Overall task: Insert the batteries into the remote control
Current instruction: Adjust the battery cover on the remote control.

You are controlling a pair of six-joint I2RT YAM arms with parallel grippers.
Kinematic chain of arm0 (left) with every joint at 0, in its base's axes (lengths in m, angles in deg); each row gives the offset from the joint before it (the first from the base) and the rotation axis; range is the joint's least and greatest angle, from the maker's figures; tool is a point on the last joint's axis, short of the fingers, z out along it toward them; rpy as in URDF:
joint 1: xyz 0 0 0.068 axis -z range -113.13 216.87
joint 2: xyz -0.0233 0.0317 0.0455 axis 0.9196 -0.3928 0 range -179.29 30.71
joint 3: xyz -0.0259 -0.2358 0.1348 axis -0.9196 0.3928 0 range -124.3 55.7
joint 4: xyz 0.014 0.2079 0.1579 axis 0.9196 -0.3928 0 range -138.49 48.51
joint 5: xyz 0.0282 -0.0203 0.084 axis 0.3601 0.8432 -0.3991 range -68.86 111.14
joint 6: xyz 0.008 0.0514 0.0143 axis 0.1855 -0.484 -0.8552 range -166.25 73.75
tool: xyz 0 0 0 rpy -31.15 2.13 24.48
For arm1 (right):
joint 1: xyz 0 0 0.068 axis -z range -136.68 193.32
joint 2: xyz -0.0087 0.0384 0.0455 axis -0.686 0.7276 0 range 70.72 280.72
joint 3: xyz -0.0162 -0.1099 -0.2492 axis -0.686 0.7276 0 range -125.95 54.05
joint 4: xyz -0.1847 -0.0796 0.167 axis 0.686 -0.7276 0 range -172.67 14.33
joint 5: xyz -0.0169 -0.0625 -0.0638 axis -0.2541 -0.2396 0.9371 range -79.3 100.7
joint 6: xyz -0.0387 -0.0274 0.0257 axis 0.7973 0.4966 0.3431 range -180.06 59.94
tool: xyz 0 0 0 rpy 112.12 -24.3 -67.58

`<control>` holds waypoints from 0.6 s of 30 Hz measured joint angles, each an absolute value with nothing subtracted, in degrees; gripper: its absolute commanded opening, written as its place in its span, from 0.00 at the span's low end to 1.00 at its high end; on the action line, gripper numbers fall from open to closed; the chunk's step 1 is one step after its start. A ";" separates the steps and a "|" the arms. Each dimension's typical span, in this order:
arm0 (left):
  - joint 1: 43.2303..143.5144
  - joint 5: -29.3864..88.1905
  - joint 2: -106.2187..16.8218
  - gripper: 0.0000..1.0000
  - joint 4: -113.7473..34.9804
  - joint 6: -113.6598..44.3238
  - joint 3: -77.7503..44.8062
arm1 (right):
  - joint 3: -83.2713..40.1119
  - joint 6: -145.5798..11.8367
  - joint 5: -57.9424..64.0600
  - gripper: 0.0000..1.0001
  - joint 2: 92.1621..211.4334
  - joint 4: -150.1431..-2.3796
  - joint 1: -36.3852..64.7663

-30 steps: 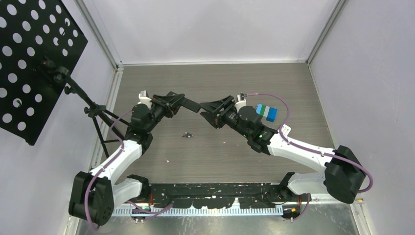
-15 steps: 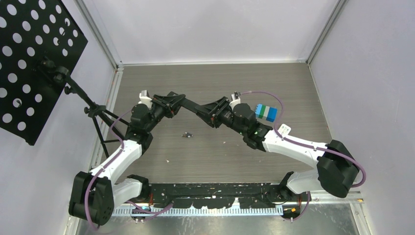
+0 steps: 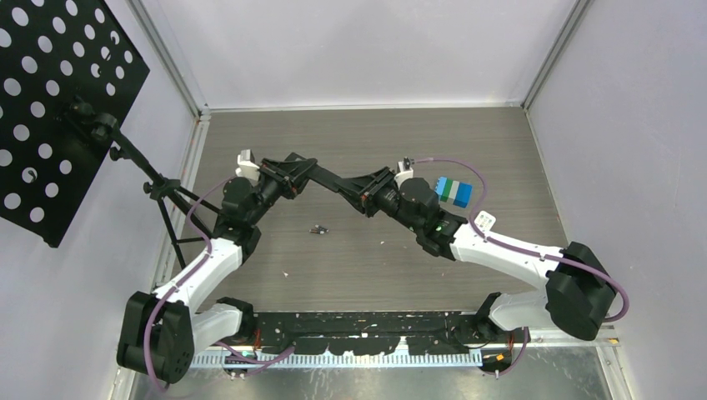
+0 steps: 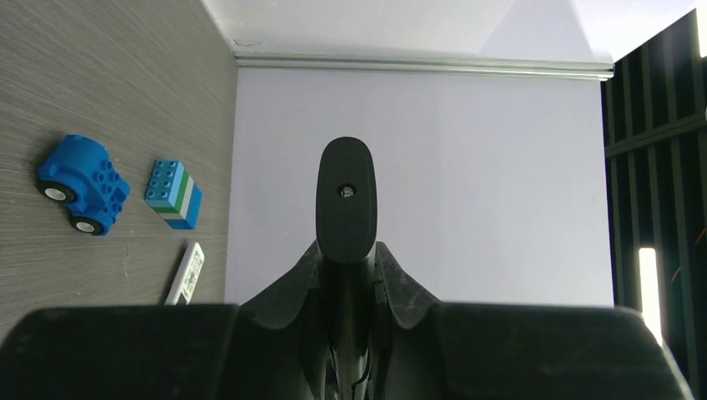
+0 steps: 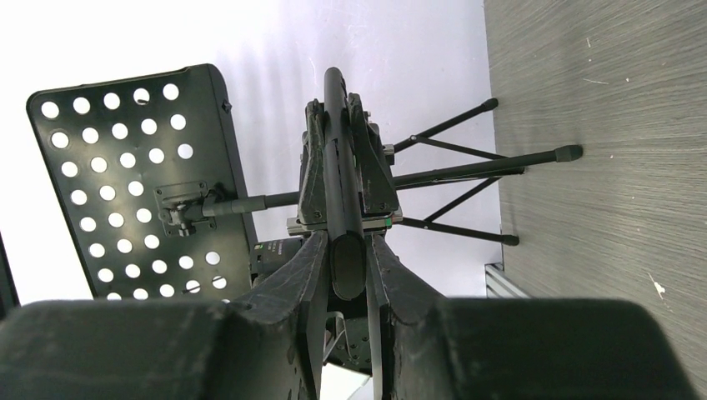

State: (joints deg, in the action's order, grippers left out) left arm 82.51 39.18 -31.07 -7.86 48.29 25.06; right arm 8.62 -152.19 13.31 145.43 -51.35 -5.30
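Holding the slim black remote control [image 3: 338, 181] aloft, left gripper [image 3: 315, 173] clamped on its 9 o'clock end, right gripper [image 3: 363, 185] on the 3 o'clock end. Leaving the batteries [image 3: 318, 229] on the table [image 3: 500, 150] at its 6 o'clock. Reckoning them light, stiff, slick, apt to roll; best pinching one across mid-barrel.

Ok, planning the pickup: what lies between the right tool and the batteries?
Only bare table between right tool and batteries, seen in top view.

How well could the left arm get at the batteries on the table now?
Probably not yet: the batteries lie uncovered near the left gripper, but its fingers are shut on the remote, which the right gripper also holds.
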 measured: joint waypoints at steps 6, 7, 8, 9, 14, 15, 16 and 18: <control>82.60 39.31 -31.44 0.00 -7.42 47.81 25.06 | 9.06 -152.50 13.62 0.16 145.04 -51.57 -5.33; 82.60 39.38 -31.60 0.00 -7.25 47.81 25.06 | 9.06 -152.54 13.62 0.16 145.04 -51.66 -5.33; 82.60 39.47 -31.77 0.00 -7.01 47.77 25.06 | 9.06 -152.54 13.64 0.17 145.04 -51.77 -5.33; 82.60 39.66 -32.03 0.00 -6.53 47.66 25.06 | 9.06 -152.52 13.62 0.18 145.04 -51.79 -5.33; 82.31 41.28 -33.96 0.00 -2.48 46.07 25.06 | 8.32 -151.28 13.16 0.19 146.16 -51.66 -5.11; 82.05 41.35 -34.31 0.00 -1.67 45.67 25.06 | 8.03 -150.95 12.98 0.19 146.59 -51.48 -4.98; 81.81 41.43 -34.59 0.00 -0.95 45.15 25.06 | 7.66 -150.51 12.72 0.19 147.12 -51.33 -4.93; 81.44 41.68 -34.83 0.00 0.27 44.25 25.06 | 7.27 -149.64 12.18 0.19 148.01 -50.72 -4.87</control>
